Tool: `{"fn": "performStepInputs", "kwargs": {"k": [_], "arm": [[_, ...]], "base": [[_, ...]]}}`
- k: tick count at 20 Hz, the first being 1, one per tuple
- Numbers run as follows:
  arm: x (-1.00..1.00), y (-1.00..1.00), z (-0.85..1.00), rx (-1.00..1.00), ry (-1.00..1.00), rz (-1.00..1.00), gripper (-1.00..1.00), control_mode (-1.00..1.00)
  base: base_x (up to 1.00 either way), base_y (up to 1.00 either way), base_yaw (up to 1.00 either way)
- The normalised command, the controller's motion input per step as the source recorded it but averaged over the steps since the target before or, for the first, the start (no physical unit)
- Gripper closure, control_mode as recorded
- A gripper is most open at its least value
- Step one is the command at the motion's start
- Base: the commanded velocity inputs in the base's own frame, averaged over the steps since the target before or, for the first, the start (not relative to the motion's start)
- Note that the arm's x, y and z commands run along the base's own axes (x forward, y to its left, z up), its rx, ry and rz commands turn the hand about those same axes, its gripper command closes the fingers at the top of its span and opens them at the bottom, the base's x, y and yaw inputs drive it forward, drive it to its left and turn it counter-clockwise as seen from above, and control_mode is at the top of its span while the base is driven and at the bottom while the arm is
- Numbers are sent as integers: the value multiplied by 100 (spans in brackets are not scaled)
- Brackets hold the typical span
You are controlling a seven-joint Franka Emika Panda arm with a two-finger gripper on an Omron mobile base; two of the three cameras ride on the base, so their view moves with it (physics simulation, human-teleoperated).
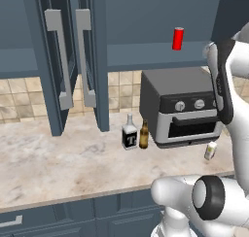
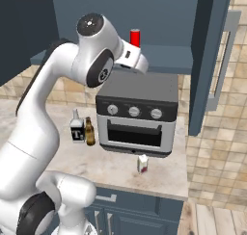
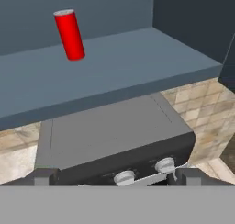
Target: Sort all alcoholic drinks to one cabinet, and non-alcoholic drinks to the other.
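Standing upright on the flat inner shelf of the open dark slate-blue wall cabinet (image 1: pixel 146 61) above the oven, the plain bright red can (image 1: pixel 178 39) looks already sorted: nothing touches it, and it sits alone toward the back of the shelf. That reads as one of the four drinks put away.

The small white drink carton with a yellowish label (image 1: pixel 210 150) is on the marbled stone counter (image 1: pixel 58 163), just in front of the dark grey toaster oven (image 1: pixel 182 107) near its right corner, standing upright. As the other non-alcoholic drink, it should join the red can.

The clear square-shouldered liquor bottle with a black label and white "T" (image 1: pixel 129 134) and the slimmer brown beer bottle (image 1: pixel 144 134) stand upright side by side, touching or nearly so, just left of the oven. Both are untouched and belong in the second slate-blue wall cabinet (image 1: pixel 29 32) to the left, whose doors with long grey bar handles (image 1: pixel 62 61) hang open. So roughly a quarter is done, three items left.

The two-finger gripper (image 3: pixel 110 177) hangs above the oven top, well apart from the red can, its fingertips spread wide and holding nothing.
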Motion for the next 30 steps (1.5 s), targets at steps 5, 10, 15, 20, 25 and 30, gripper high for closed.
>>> {"fn": "performStepInputs", "kwargs": {"k": [5, 10, 15, 20, 25, 30], "arm": [[-66, 10, -43, 0, 24, -11, -100, -100], [-48, 9, -68, 0, 19, -11, -100, -100], [-36, 10, -73, 0, 5, -13, -100, -100], [-9, 0, -55, 0, 0, -13, -100, -100], [0, 0, -48, 0, 0, -11, -100, -100], [0, 0, -47, 0, 4, -8, -100, -100]], "base": [[0, 0, 0], [0, 0, 0], [0, 0, 0], [0, 0, 0], [0, 0, 0], [0, 0, 0]]}}
